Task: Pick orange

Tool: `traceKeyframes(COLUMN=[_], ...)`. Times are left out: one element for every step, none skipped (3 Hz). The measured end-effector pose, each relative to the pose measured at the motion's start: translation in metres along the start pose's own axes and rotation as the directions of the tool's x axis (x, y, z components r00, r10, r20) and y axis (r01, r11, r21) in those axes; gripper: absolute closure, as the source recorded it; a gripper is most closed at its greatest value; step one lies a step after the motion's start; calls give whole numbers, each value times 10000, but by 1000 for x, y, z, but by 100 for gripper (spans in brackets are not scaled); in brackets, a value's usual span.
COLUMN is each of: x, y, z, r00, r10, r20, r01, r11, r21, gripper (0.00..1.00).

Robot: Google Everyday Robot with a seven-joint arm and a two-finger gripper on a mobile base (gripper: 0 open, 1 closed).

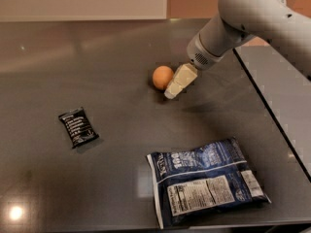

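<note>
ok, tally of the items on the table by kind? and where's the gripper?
orange: 1
blue snack bag: 1
black packet: 1
Total: 3
The gripper is close beside the orange, on its camera-right side.

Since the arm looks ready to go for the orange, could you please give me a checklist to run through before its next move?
1. Orange in plain view on the dark table, nothing covering it: ok.
2. Gripper close to the orange: ok, right beside it.
3. Gripper placed around the orange: not ok, it sits to one side.
4. Gripper touching the orange: cannot tell.
5. Black snack packet and blue snack bag well apart from the orange: ok.
</note>
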State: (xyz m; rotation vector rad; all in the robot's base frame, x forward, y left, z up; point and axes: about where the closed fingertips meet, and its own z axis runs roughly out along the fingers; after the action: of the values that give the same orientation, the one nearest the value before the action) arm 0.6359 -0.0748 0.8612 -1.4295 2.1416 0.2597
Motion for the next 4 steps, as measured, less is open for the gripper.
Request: traceKeyframes(x=[-11, -18, -22, -25], y=[1, 3, 7, 12], z=[9, 18, 25, 26], r00=[10000, 10000, 9999, 9999], r10=[28, -26, -93, -94], r20=[95, 68, 54, 83], r01=[-26, 28, 97, 101], r11=[9998, 9995, 9981, 9967], r21=[-180, -327, -602, -803], gripper=[0, 0, 18, 41])
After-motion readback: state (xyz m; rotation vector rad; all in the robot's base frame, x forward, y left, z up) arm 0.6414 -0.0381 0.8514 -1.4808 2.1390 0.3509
